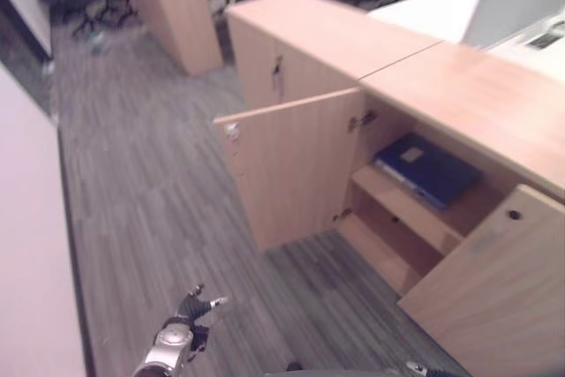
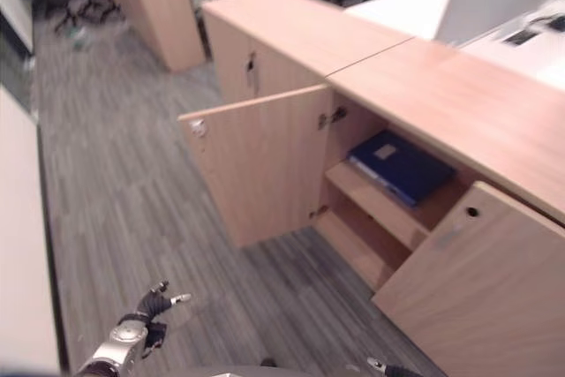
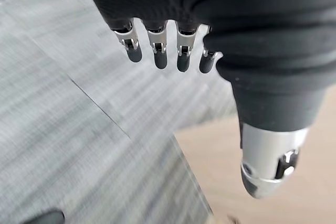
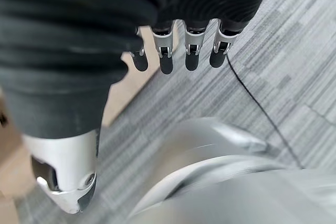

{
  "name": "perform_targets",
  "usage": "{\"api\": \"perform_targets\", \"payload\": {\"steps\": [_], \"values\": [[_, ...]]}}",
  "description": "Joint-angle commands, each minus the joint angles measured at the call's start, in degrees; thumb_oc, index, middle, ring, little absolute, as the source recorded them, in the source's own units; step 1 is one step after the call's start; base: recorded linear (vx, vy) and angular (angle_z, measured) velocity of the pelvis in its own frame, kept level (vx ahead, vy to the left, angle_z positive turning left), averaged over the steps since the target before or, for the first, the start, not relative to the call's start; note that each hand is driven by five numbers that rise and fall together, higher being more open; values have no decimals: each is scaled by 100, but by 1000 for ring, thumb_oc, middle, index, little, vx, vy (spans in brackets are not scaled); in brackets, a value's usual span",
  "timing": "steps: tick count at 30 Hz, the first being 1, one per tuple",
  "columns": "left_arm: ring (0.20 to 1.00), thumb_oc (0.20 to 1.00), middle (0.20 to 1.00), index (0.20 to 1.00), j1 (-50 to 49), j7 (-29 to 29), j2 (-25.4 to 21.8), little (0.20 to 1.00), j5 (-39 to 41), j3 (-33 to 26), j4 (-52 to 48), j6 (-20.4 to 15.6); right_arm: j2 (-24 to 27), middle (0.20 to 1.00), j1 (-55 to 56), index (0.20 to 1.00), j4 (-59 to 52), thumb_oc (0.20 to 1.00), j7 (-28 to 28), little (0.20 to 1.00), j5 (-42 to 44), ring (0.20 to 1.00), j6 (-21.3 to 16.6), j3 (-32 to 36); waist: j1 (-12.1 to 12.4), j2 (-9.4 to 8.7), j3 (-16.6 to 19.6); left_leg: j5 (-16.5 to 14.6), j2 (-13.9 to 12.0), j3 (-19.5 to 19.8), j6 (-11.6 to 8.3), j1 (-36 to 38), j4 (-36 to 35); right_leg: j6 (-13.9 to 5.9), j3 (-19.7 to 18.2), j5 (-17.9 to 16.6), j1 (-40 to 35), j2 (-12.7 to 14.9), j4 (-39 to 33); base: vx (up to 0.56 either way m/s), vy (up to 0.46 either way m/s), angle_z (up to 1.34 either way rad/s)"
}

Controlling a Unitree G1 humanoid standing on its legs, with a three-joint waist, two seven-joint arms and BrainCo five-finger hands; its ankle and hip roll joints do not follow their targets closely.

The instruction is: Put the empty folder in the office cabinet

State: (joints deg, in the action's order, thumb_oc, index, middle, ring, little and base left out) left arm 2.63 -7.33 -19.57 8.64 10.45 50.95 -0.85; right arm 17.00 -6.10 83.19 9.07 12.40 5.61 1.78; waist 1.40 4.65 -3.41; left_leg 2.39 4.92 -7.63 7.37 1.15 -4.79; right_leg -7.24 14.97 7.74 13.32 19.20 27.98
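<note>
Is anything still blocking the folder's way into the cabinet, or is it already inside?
Nothing visible blocks it. The blue folder already lies flat on the upper shelf of the cabinet, both doors swung open. The left hand and right hand hang open over the carpet, holding nothing.

No legible text on the folder

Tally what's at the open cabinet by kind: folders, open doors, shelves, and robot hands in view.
Folders: 1, blue, lying on the upper shelf
Open doors: 2, left door, right door
Shelves: 2, upper shelf, lower shelf
Robot hands: 2, left robot hand, right robot hand, both empty
Total: 7
</note>
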Motion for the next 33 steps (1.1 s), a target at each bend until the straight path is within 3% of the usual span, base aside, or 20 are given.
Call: {"api": "perform_targets", "payload": {"steps": [1,3,5,8,14,16,18,20,22,23,25,27,29,33], "values": [[1000,1000,1000,1000,232,-198,-219,1000,126,-379,-341,-404,-164,1000,-119,1000,276,1000,8,1000,254,1000,-25,127,-296,-244,-47,-502,-182,34,-552,6,-21,58,-336,-589,-320,-939,-1527,73,-203,93],[1000,1000,1000,1000,366,-279,-392,1000,166,-487,-534,-441,-166,1000,-132,1000,218,1000,17,1000,319,1000,-52,118,-333,-361,-52,-512,-122,140,-579,25,-21,-51,-270,-886,-282,-1115,-2064,175,-189,86],[1000,1000,1000,1000,371,-284,-493,1000,125,-601,-787,-431,-190,1000,-83,1000,140,1000,6,1000,330,1000,-65,134,-363,-442,-37,-580,-80,209,-584,110,-21,-113,-26,-975,-527,-1135,-2517,200,-149,56],[1000,1000,1000,1000,228,-301,-531,1000,129,-794,-957,-412,-227,1000,-12,1000,96,1000,-28,1000,285,1000,-70,89,-363,-493,62,-636,-104,186,-613,175,-21,-55,-28,-979,-723,-1223,-2691,178,-145,14],[1000,1000,1000,1000,3,-265,-710,1000,107,-1197,-1685,-376,-116,1000,-16,1000,-83,1000,-46,1000,320,1000,-140,73,-380,-437,279,-759,-397,62,-809,415,-19,107,-133,-823,-1079,-1530,-2955,213,-153,-4],[1000,1000,1000,1000,58,-286,-785,1000,70,-1223,-1889,-369,-108,1000,4,1000,-113,1000,-63,1000,357,1000,-160,75,-407,-464,261,-889,-525,1,-886,427,239,192,-173,-687,-1134,-1593,-2857,128,-144,-9],[1000,1000,1000,1000,271,-310,-859,1000,74,-1156,-2099,-389,-68,1000,27,1000,-130,1000,-50,1000,457,1000,-192,91,-473,-541,152,-1148,-727,-127,-1042,175,1115,320,-154,-516,-1224,-1607,-2712,76,-180,-1],[1000,1000,1000,1000,371,-318,-893,1000,84,-1113,-2068,-398,-47,1000,34,1000,-121,1000,-39,1000,481,1000,-189,101,-489,-586,121,-1232,-814,-183,-1073,-12,1540,367,-131,-488,-1262,-1603,-2705,25,-110,7],[1000,1000,1000,1000,638,-308,-945,1000,121,-972,-2112,-391,47,1000,88,1000,-53,1000,-13,1000,509,1000,-165,130,-536,-650,42,-1107,-1148,-359,-1135,-437,2461,445,-96,-339,-1505,-1634,-2767,67,-127,-5],[1000,1000,1000,1000,720,-312,-960,1000,141,-944,-2078,-392,82,1000,90,1000,-30,1000,-9,1000,502,1000,-153,143,-529,-684,-9,-999,-1244,-485,-1089,-593,2571,487,-58,-387,-1507,-1606,-2780,83,-71,-5],[1000,1000,1000,1000,812,-314,-1075,1000,116,-920,-1961,-391,194,1000,131,1000,53,1000,-37,1000,386,1000,-134,110,-437,-725,7,-807,-1153,-97,-1041,-850,2031,461,-226,-374,-1563,-1584,-2837,65,20,-18],[1000,1000,1000,1000,834,-307,-1150,1000,127,-948,-1845,-385,264,1000,150,1000,49,1000,-46,1000,339,1000,-147,104,-350,-652,-7,-426,-950,459,-1127,-912,1417,480,-442,-318,-1594,-1661,-2844,78,58,-61],[1000,1000,1000,1000,895,-317,-1189,1000,223,-969,-1691,-394,326,1000,161,1000,12,1000,-55,1000,327,1000,-172,111,-307,-564,-9,-333,-822,934,-1180,-845,1078,471,-649,-273,-1646,-1721,-2837,98,61,-72],[1000,1000,1000,1000,1082,-297,-1191,1000,458,-879,-1348,-417,330,1000,307,1000,-20,1000,-105,1000,345,1000,-208,158,-371,-450,167,-250,-892,980,-1198,-394,583,454,-763,-256,-1780,-1741,-2952,137,74,-65]]}}
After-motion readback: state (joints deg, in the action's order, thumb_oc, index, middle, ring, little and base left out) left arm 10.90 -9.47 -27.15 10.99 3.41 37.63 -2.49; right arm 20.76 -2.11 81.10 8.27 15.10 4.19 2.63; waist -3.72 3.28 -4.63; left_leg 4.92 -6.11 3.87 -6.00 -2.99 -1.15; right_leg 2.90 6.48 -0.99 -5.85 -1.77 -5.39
